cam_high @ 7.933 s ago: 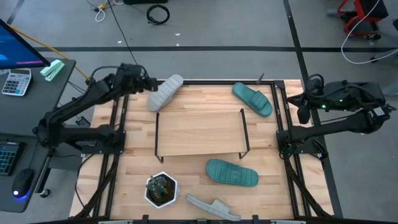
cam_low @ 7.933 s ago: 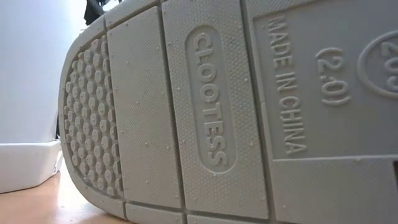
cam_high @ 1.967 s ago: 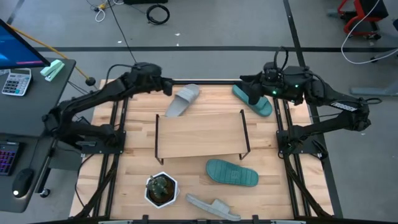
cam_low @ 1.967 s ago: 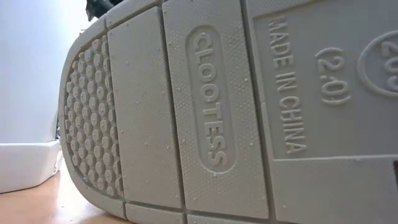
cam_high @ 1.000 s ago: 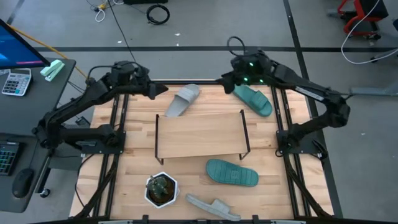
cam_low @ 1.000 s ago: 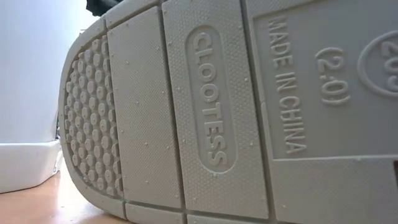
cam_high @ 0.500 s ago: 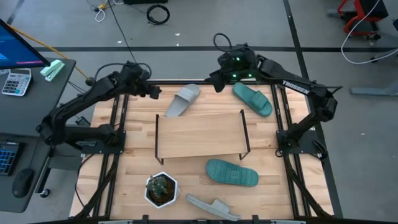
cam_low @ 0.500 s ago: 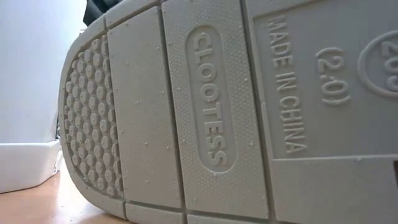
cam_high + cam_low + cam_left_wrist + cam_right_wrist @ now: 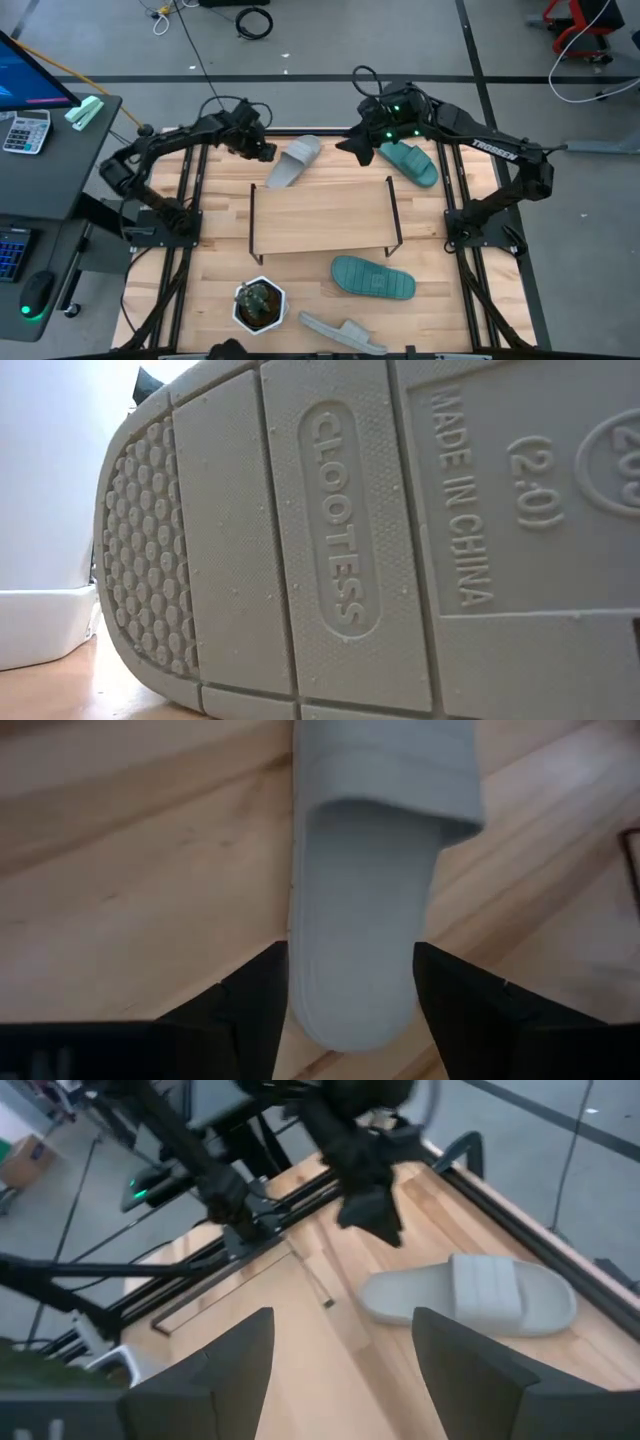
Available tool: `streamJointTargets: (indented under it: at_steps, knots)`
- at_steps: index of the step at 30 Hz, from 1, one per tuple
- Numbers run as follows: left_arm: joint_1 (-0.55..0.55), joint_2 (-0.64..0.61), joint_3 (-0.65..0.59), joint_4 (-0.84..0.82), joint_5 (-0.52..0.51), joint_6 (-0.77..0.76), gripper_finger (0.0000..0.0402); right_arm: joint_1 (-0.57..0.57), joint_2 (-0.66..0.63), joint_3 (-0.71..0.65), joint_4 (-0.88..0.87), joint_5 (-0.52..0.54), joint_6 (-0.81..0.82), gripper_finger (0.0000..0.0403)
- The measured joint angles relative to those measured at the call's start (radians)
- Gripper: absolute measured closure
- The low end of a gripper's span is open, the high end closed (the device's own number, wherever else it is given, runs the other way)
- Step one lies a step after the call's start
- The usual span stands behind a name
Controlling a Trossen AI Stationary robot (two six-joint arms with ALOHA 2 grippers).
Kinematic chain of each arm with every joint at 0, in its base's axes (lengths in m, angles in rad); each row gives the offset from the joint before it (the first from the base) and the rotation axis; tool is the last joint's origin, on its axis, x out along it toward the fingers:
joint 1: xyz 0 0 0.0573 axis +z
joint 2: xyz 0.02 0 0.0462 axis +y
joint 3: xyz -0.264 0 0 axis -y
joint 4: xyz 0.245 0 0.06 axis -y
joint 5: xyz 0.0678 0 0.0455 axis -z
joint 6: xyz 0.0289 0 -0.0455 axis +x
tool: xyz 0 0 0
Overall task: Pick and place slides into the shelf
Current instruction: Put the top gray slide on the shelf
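Overhead sees all — both wrists share one grey slide (image 9: 293, 161).

Bright, even light; soft shadows under the shelf (image 9: 320, 215); right wrist view blurred.

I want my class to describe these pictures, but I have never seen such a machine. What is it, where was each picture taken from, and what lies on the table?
Two dark robot arms work at a wooden table. One camera looks straight down, one sits at table height, one rides on each wrist. The left claw, open, hangs at a grey slide; the right claw, also open, holds nothing. On the table: the empty shelf, two teal slides, a potted plant, and another grey slide, whose sole fills the table-height picture.
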Motion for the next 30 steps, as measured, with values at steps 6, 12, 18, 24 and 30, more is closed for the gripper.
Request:
streamJointTargets:
  at_steps: [6, 12, 18, 24, 30]
  knots:
    - [-0.024, 0.052, 0.0, 0.052, -0.055, -0.002, 0.0164, 0.049, -0.004, 0.0, -0.008, 0.0, 0.001, 0.0158]
    - [-0.04, 0.079, 0.0, 0.063, -0.093, 0.036, 0.0156, 0.074, -0.004, 0.0, -0.007, 0.011, 0.008, 0.0158]
    - [-0.057, 0.109, 0.001, 0.082, -0.09, 0.02, 0.0138, 0.076, -0.004, 0.0, -0.005, 0.012, 0.021, 0.0158]
    - [-0.085, 0.159, 0.001, 0.091, -0.092, -0.011, 0.0123, 0.076, -0.004, 0.0, -0.002, 0.014, 0.034, 0.0158]
    - [-0.111, 0.217, 0.001, 0.103, -0.131, -0.039, 0.0124, 0.076, -0.004, 0.0, -0.002, 0.013, 0.035, 0.0158]
